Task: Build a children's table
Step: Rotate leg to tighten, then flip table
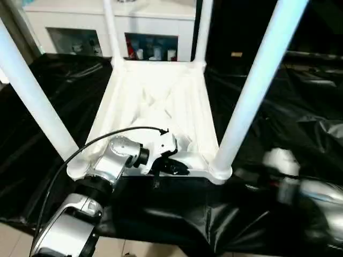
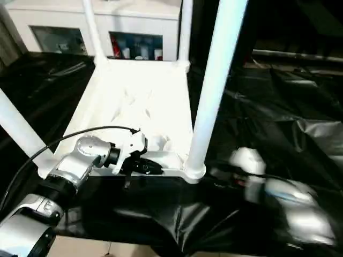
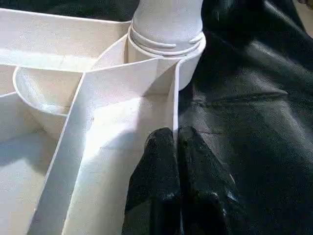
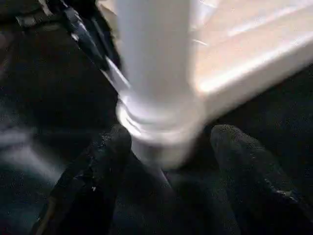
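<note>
The white tabletop [image 1: 155,96] lies upside down on the black-draped work table, its X-ribs facing up. Legs stand in its corner sockets: near right [image 1: 252,85], near left [image 1: 32,91], and two thinner-looking ones at the far corners [image 1: 110,27], [image 1: 201,29]. My left gripper [image 1: 174,167] is shut on the tabletop's near rim; the wrist view shows its fingers [image 3: 164,152] pinching the thin wall close to the near-right socket [image 3: 166,44]. My right gripper [image 4: 168,142] is open just to the right of the near-right leg's base [image 4: 156,73], holding nothing; its arm [image 1: 284,171] is blurred.
Wrinkled black cloth [image 1: 289,107] covers the work table around the tabletop. A white cabinet [image 1: 150,21] with bottles on its shelves stands behind. The work table's near edge and light floor [image 1: 134,249] lie below my left forearm, and a black cable [image 1: 80,150] arcs over that forearm.
</note>
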